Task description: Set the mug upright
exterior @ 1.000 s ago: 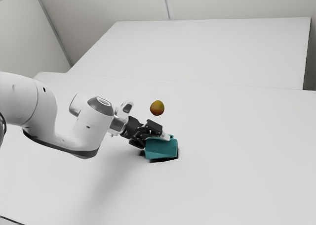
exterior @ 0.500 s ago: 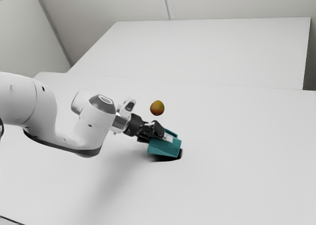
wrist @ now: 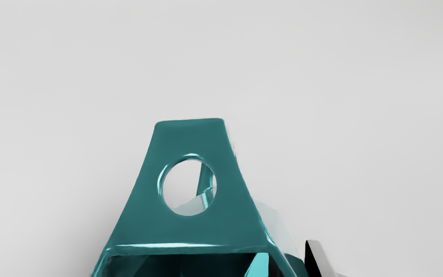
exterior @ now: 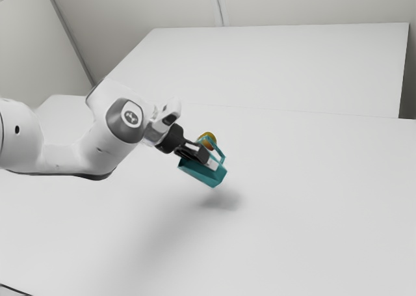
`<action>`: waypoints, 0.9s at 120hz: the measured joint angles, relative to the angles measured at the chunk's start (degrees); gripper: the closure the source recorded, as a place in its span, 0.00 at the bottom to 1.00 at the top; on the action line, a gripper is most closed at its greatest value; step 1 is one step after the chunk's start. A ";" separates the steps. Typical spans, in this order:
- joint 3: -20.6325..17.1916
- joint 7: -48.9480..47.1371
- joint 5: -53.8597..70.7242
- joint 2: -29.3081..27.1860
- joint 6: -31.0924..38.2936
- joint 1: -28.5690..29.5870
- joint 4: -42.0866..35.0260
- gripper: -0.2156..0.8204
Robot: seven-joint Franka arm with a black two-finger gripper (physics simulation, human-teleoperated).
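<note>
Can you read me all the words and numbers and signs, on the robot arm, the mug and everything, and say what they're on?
No word or number can be read.
Robot arm: a mark on its round badge, too small to read.
Mug: no writing on the sides that show.
Orange fruit and table: none that I can see.
</note>
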 joint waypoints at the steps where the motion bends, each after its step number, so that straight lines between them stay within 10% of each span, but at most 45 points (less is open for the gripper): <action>1: 0.01 -0.33 1.22 -0.21 -0.08 0.33 0.00 0.95; 51: 0.64 -15.96 46.85 -0.80 -8.70 7.24 3.21 0.96; 108: 0.73 -27.17 55.27 6.11 -9.61 3.55 5.17 0.96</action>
